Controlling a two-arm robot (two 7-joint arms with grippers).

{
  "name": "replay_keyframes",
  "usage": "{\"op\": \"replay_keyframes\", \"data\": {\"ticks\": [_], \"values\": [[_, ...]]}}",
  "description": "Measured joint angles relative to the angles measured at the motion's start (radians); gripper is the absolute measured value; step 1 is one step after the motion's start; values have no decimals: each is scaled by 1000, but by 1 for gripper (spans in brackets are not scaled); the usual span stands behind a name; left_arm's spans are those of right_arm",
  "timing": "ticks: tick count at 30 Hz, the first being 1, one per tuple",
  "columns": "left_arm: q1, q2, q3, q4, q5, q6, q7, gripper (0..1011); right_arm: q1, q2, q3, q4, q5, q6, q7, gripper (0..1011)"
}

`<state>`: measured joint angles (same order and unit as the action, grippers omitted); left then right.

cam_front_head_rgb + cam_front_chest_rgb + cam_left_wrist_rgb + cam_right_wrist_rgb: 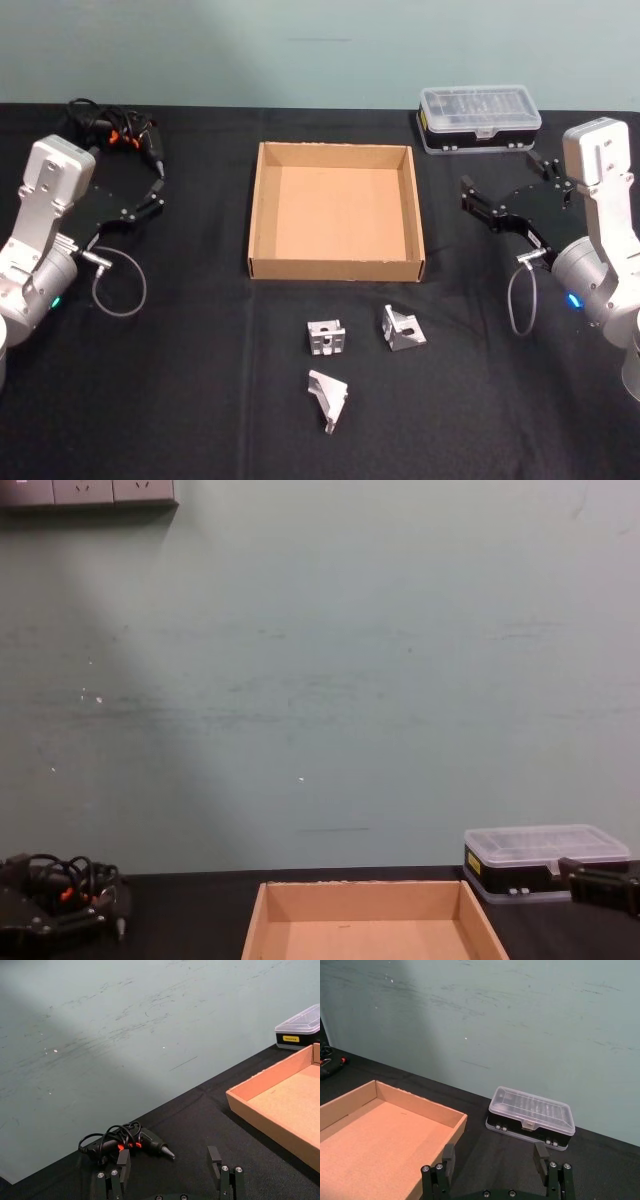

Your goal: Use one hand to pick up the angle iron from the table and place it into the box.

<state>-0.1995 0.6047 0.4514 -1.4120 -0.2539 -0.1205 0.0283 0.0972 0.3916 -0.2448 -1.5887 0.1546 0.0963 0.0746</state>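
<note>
Nearest angle iron point(328, 400) untouched; end effectors point(157, 192) point(468, 198) spread, empty.

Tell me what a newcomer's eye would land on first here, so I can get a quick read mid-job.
The tan cardboard box sits open and bare at the middle of the black table. Three silver angle irons lie just in front of it, nearer the robot. The left gripper and right gripper flank the box with fingers open, and a clear-lidded case sits at the far right.
</note>
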Motion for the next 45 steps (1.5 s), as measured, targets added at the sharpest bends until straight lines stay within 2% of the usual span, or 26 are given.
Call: {"op": "replay_keyframes", "data": {"ticks": [45], "values": [[0,0,0,0,0,0,0,1000,0,0,0,0,0,0,0,1000]]}}
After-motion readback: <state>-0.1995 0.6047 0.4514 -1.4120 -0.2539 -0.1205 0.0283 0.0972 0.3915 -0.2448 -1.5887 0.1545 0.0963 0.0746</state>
